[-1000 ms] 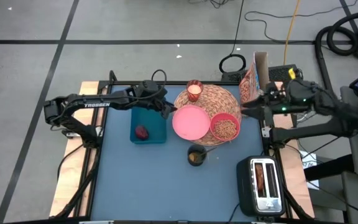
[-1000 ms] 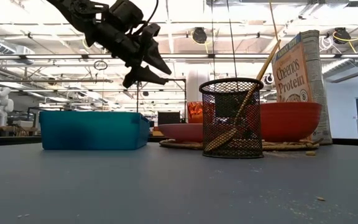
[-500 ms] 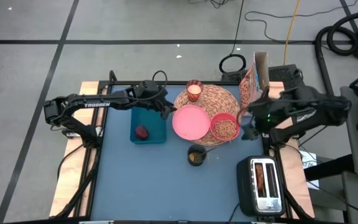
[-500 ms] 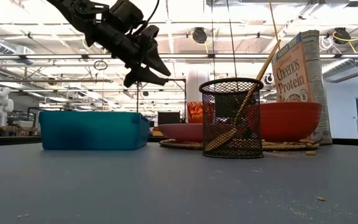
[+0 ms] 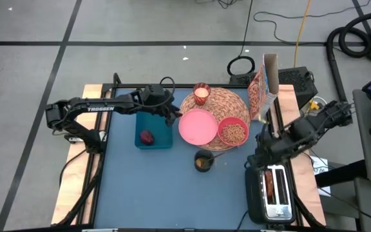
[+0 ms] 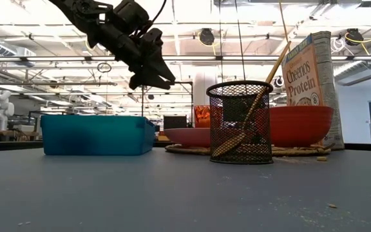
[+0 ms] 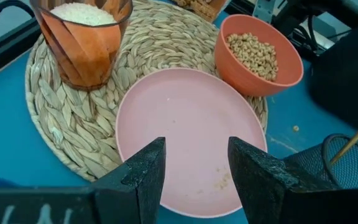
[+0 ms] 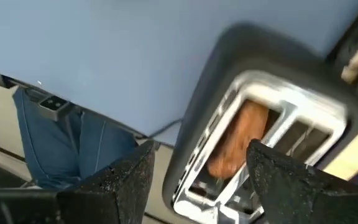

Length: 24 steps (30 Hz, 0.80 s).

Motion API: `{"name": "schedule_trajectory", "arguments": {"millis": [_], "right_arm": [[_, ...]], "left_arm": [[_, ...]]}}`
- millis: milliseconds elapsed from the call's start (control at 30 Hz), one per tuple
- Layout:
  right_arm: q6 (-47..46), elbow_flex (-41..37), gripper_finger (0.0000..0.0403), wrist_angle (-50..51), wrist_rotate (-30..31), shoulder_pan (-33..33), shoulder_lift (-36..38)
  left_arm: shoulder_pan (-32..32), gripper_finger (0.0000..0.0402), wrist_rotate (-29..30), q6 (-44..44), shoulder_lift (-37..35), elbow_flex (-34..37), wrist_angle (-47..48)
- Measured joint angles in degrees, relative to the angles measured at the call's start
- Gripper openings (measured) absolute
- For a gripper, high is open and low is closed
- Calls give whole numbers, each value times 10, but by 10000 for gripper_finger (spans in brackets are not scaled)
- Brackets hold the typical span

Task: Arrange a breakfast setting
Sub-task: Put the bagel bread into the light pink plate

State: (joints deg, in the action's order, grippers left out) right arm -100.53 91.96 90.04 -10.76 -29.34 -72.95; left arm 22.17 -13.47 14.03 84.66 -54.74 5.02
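The round woven placemat (image 5: 219,102) lies at the table's far middle. On it rest the pink plate (image 7: 188,134), the coral bowl (image 7: 258,55) with cereal and the candle glass (image 7: 82,40). The Cheerios box (image 5: 261,87) stands upright by the mat's right edge. The dark-red fruit (image 5: 147,137) lies in a teal bin (image 5: 154,129). My left gripper (image 7: 194,168) hangs open and empty above the plate's left rim. My right gripper (image 8: 197,180) is open and empty, pointing down over a toaster (image 8: 260,130).
A black mesh cup (image 5: 203,161) with a wooden stick stands just in front of the plate. The toaster (image 5: 272,190), with toast in one slot, fills the near right corner. Bare blue tabletop (image 5: 153,187) stretches across the near left.
My right arm has swung from beside the Cheerios box toward the table's near edge, tipping over to point down above the toaster. My left gripper has rolled a little about its own axis without shifting place.
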Motion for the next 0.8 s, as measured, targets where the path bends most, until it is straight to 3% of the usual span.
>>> {"name": "schedule_trajectory", "arguments": {"millis": [267,567,800], "right_arm": [[-124,0,244,0,0,-79,-13],[-111,-5,244,-1,3,-113,-17],[-112,-69,244,-25,0,-121,-16]], "left_arm": [[-7,179,0,-4,0,0,0],[-21,179,0,-4,0,0,-1],[-32,179,0,-4,0,0,-1]]}}
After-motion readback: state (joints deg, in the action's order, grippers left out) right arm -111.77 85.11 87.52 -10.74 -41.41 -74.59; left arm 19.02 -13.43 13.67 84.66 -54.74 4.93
